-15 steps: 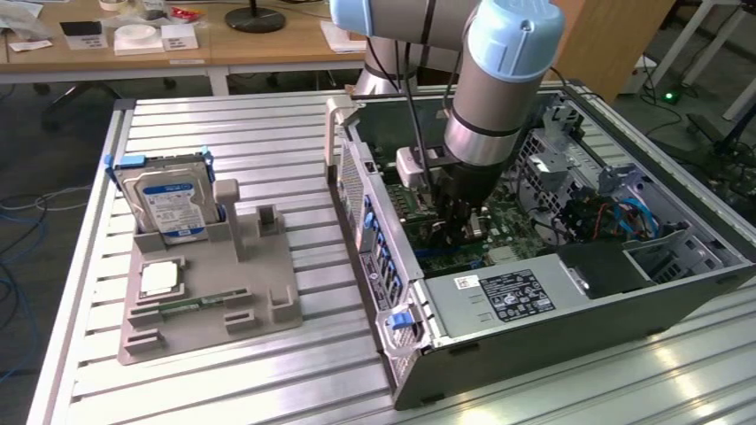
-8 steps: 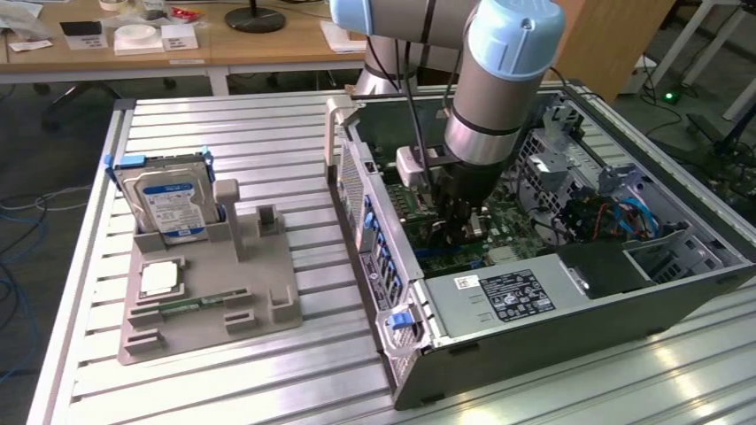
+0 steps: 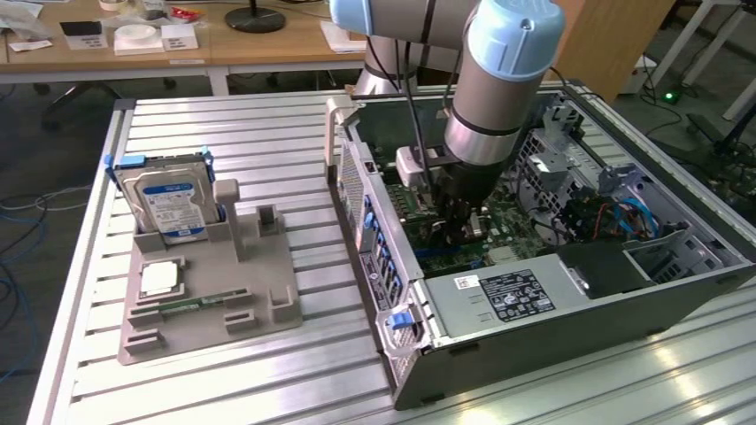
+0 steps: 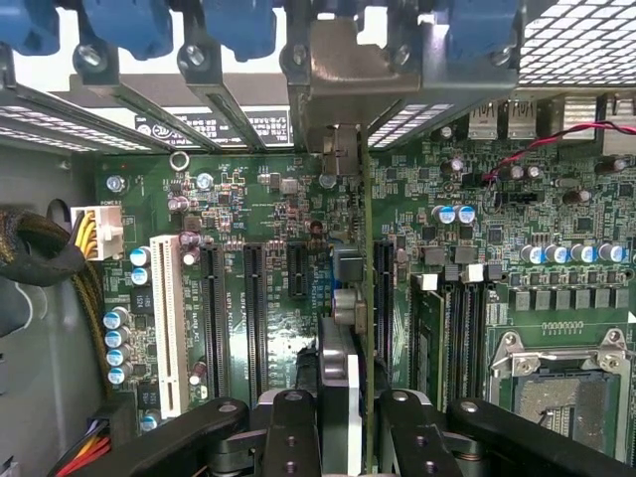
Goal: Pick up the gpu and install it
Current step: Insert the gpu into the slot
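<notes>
My gripper (image 4: 343, 422) reaches down into the open computer case (image 3: 532, 292) and is shut on the gpu (image 4: 346, 328). In the wrist view I see the card edge-on, upright between the two black fingers (image 4: 291, 427). Its thin board edge runs along a black expansion slot on the green motherboard (image 4: 258, 199). Its metal bracket (image 4: 343, 89) meets the case's rear slot openings. Whether the card sits fully in the slot I cannot tell. In the exterior view the gripper (image 3: 463, 223) hangs low over the motherboard, at the case's middle.
On the exterior view's left, a grey holder (image 3: 201, 292) carries a blue-labelled hard drive (image 3: 172, 199), a square chip (image 3: 159, 277) and a green memory stick (image 3: 189, 304). Cables (image 4: 40, 248), a memory module (image 4: 427, 338) and a processor socket (image 4: 566, 397) flank the card. Case walls close in.
</notes>
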`<state>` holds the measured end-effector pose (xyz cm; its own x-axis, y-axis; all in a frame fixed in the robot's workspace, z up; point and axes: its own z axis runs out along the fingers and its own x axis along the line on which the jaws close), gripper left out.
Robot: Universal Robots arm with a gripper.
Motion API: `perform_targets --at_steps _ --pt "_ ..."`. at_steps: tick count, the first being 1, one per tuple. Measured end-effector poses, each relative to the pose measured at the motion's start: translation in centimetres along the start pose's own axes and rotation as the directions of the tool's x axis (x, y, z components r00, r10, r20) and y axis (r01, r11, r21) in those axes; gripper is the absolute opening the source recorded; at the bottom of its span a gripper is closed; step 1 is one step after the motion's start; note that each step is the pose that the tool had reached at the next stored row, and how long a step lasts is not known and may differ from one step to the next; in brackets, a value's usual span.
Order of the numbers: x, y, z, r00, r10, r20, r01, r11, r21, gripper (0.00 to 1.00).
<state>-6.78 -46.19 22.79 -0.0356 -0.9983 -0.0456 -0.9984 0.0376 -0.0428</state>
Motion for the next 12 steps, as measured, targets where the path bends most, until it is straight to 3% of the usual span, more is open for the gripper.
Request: perform_targets --at_steps 12 --pt "0.01 0.12 0.13 1.0000 0.000 0.0001 0.000 1.0000 0.0000 0.28"
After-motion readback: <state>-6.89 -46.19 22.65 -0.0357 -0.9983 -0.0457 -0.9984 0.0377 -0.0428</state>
